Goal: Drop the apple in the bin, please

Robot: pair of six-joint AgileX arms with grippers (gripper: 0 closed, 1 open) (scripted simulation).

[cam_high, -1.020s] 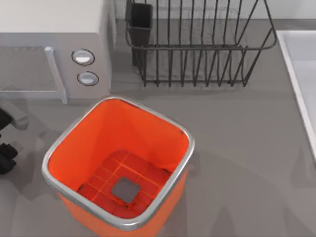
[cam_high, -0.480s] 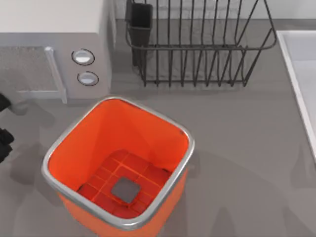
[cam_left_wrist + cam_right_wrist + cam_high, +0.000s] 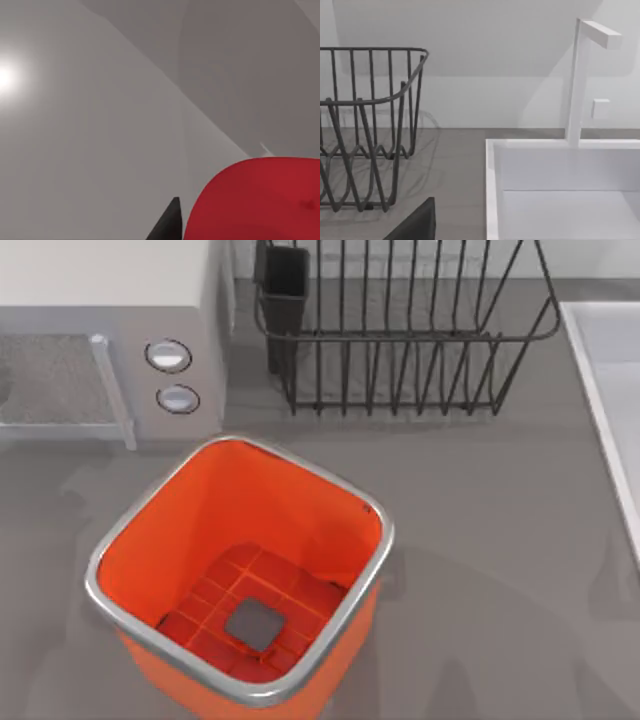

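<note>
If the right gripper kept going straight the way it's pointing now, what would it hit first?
Probably the white sink: its near rim and basin lie straight ahead in the right wrist view, with the black dish rack off to one side. Depth is unclear, so this is a guess.

Bin [image 3: 150,540] stands at the near left of the table [image 3: 480,540]. Behind it, at the far left, sits a microwave [image 3: 110,300]; to that appliance's right stands a dish rack [image 3: 400,330]. A sink [image 3: 610,390] lies along the table's right edge, its faucet [image 3: 580,75] rising behind the basin.
</note>
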